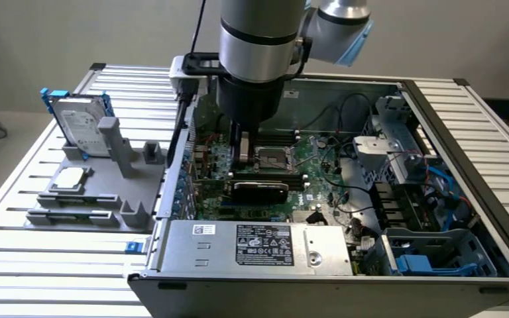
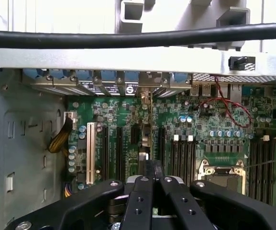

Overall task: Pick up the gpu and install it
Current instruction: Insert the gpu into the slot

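Note:
The gpu (image 1: pixel 259 191) is a black card standing on edge over the motherboard's expansion slots, on the near side of the CPU socket. In the wrist view the gpu (image 2: pixel 145 139) shows edge-on, running from the fingertips to the rear slot brackets. My gripper (image 1: pixel 241 151) reaches down into the open computer case just above the card. The gripper (image 2: pixel 152 165) has its two fingers pressed together with nothing between them, right over the card's top edge. Whether they touch the card I cannot tell.
The open computer case (image 1: pixel 431 106) lies on a slatted table. Beside the card are the CPU socket (image 2: pixel 222 173), empty slots (image 2: pixel 91 153) and red wires (image 2: pixel 226 108). A grey fixture (image 1: pixel 87 192) holds a hard drive (image 1: pixel 82 129) at the exterior view's left. The power supply (image 1: pixel 254 246) fills the case's near side.

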Controlling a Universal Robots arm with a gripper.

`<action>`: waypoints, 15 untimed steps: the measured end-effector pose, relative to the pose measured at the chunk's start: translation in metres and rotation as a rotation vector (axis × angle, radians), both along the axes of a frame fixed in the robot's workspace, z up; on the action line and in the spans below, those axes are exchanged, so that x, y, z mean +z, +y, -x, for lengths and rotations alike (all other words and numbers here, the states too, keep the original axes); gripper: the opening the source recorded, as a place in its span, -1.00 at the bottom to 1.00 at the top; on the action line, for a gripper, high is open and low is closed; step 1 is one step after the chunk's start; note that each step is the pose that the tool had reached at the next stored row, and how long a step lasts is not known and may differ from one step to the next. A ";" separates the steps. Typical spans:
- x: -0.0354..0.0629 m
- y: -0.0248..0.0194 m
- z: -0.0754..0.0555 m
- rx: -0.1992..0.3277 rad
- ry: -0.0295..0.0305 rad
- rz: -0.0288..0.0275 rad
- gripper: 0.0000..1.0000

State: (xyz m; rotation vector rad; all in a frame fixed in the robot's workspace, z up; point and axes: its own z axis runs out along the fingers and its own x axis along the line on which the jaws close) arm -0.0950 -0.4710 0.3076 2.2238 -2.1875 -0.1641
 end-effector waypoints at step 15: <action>-0.0274 0.0040 0.003 0.000 -0.0002 0.0007 -0.79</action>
